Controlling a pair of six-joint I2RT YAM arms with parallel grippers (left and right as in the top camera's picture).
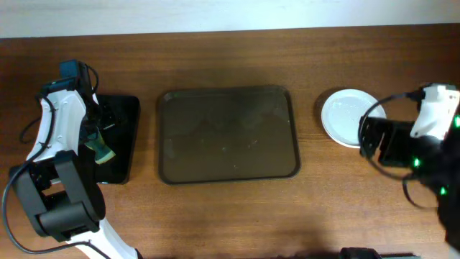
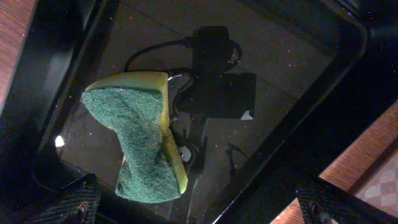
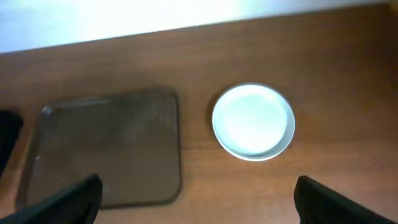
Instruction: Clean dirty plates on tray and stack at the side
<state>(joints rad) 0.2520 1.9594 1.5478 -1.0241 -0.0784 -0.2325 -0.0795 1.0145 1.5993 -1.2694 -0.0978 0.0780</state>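
The large dark brown tray lies mid-table with nothing on it; it also shows in the right wrist view. White plates sit in a stack on the table right of the tray, seen as a clean white round in the right wrist view. My right gripper is open and empty, held above the table near the stack. My left gripper is open above a green-and-yellow sponge lying on the small glossy black tray; the sponge also shows in the overhead view.
The black tray sits at the left, under the left arm. The table's far edge meets a pale wall at the back.
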